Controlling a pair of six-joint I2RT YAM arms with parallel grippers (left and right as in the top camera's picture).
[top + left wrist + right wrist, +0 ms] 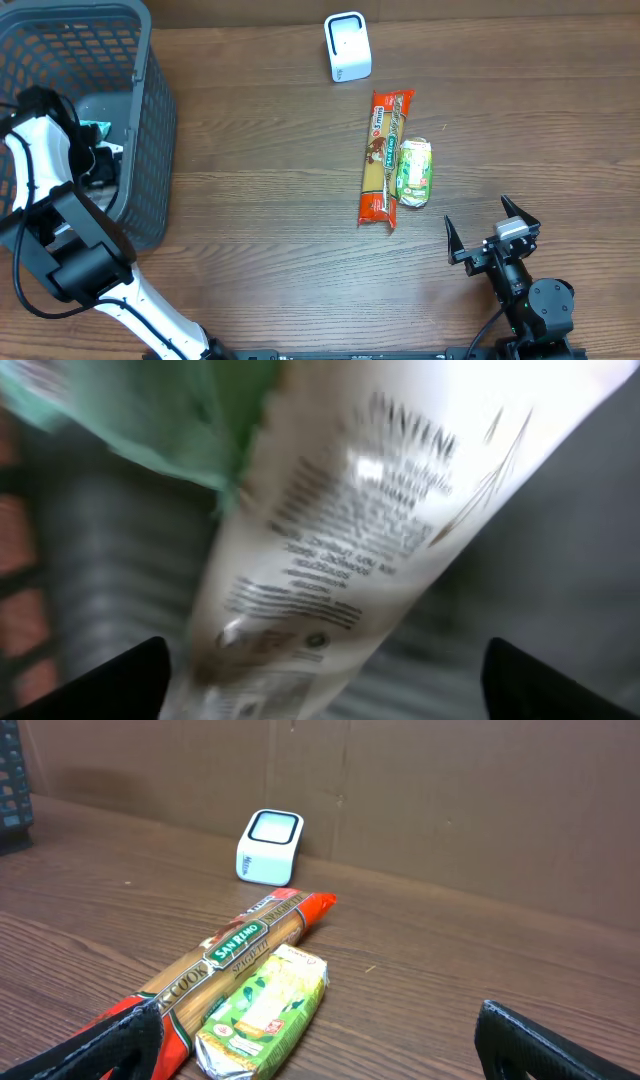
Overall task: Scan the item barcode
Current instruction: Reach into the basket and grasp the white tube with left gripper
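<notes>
At the upper left of the overhead frame, a grey mesh basket [150, 120] sits on the brown wooden surface [260, 200]. The left arm [45, 150] reaches down into it. The left jaws stand wide apart, clamped on nothing. In the left wrist view a white tube [340, 530] printed PANTENE lies blurred just beyond them inside the basket, with a green packet [170, 410] at its upper left. At top centre stands a small white scanner [347, 46]. Below it, mid-frame, a red spaghetti pack [384, 155] lies lengthwise, touching a green wrapped pack [414, 172] on its right. At the lower right, the right jaws are spread wide and empty, apart from both packs.
</notes>
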